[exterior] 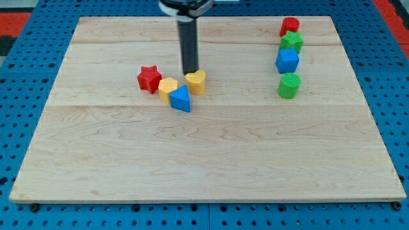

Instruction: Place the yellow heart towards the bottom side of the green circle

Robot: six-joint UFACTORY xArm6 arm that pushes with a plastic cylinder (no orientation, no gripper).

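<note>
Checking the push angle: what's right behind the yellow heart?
My tip stands at the yellow heart's upper-left edge; the rod covers the board just behind it.

The arm above the rod [189, 45] is cut off by the view's top; the yellow heart [197, 82] hides my tip.

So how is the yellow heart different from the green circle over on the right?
The yellow heart is lobed with a point; the green circle is a round ribbed cylinder. The heart sits near the view's middle, close to a blue block and another yellow block, while the circle ends a column at the view's right. My tip is at the heart's upper left edge, far from the circle. Both rest on the wooden board.
</note>
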